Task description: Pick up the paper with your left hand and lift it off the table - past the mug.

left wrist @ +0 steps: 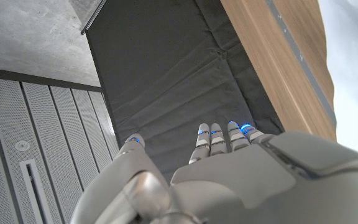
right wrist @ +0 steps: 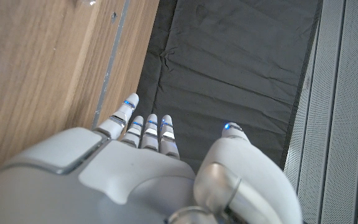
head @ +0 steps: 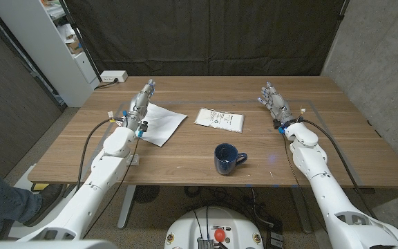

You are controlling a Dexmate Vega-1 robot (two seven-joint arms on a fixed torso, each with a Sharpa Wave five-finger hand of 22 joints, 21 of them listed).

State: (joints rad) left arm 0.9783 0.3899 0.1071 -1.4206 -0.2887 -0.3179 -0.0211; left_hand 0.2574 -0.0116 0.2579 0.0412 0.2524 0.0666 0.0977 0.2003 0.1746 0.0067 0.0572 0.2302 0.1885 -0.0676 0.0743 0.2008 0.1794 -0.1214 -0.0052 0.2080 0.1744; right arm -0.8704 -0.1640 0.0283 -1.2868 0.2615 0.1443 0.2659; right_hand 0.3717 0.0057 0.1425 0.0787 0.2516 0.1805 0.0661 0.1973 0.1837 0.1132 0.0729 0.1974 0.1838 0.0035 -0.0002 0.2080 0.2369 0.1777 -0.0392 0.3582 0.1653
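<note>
Hovering released with fingers apart at the paper's (head: 157, 123) far-left edge, the left hand (head: 142, 98) sits nearest it, mug (head: 226, 158) well off to the paper's right, right hand (head: 273, 101) released too.

faint dark print on the white packet (head: 220, 118) at mid-table, too small to read, no legible text, brand or number on the paper (head: 159, 122), the mug (head: 226, 159) or either hand
</note>
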